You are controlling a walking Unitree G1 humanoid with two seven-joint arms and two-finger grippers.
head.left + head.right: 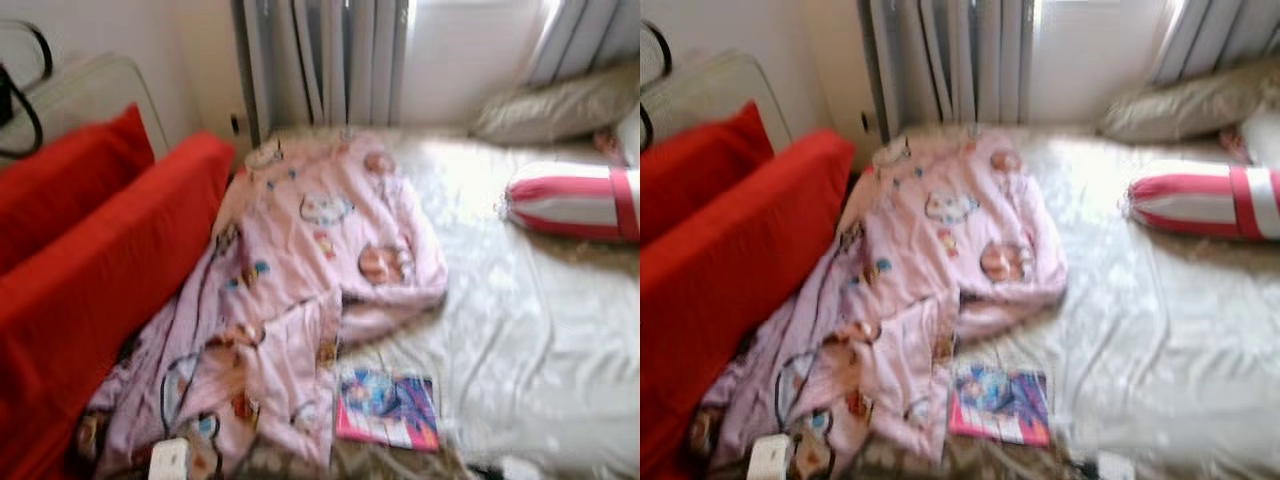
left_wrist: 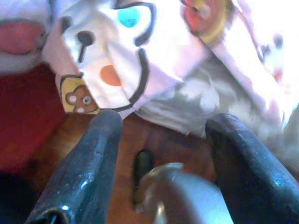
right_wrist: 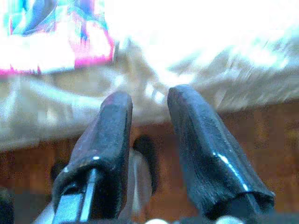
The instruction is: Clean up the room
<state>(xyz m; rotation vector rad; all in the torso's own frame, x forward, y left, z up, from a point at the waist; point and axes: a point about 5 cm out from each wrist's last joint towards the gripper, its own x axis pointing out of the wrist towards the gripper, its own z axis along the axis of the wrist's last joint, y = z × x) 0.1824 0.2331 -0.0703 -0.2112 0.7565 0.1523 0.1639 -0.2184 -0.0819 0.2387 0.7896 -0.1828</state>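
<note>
Pink blanket [image 1: 300, 290] sprawling across bed [image 1: 540, 330], book [image 1: 388, 408] lying beside; red sofa [image 1: 90, 270] crowding left. Left gripper [image 2: 161, 140] gaping wide, right gripper [image 3: 148, 116] narrowly parted, both holding nothing.

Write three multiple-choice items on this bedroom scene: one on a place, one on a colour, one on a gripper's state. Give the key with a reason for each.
1. Where does the book lie?
A. on the bed near its foot, beside the blanket
B. on the red sofa
C. on the grey pillow

2. What colours are the bolster?
A. blue and yellow
B. red and white
C. all green

3. How does the left gripper stand?
A. shut on the blanket
B. shut on the book
C. open, holding nothing

Key: 1 A, the book rests on the pale sheet by the edge of the pink blanket. 2 B, it shows red and white stripes. 3 C, the left wrist view shows its fingers spread with nothing between them.
</note>
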